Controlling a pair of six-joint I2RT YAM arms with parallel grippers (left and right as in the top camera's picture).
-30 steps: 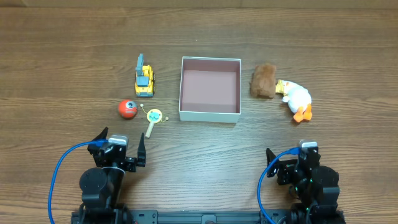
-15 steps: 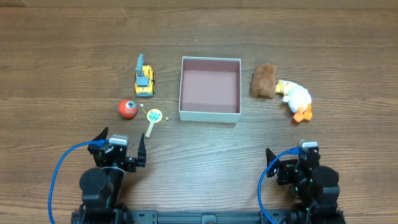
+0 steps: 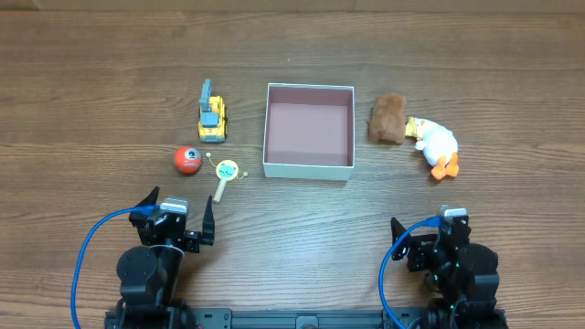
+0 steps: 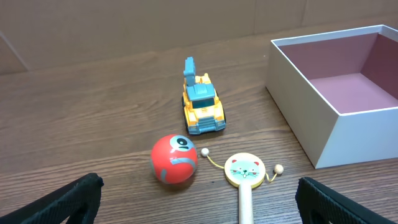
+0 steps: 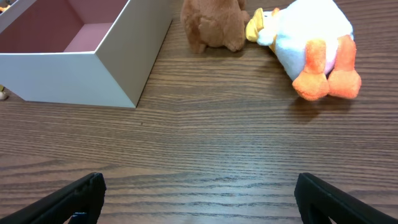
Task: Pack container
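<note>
The container [image 3: 267,128], a square white box with a pink inside, stands empty at mid table; it also shows in the left wrist view [image 4: 298,115] and the right wrist view [image 5: 81,74]. Left of it lie a yellow toy truck [image 3: 212,117] [image 4: 201,107], a red ball [image 3: 187,159] [image 4: 174,159] and a cat-face rattle drum [image 3: 226,174] [image 4: 245,174]. Right of it lie a brown plush [image 3: 388,119] [image 5: 214,22] and a white duck plush [image 3: 437,144] [image 5: 311,37]. My left gripper [image 3: 179,212] [image 4: 199,202] and right gripper [image 3: 426,230] [image 5: 199,199] are open and empty near the front edge.
Blue cables [image 3: 87,251] loop beside each arm base at the front of the wooden table [image 3: 302,219].
</note>
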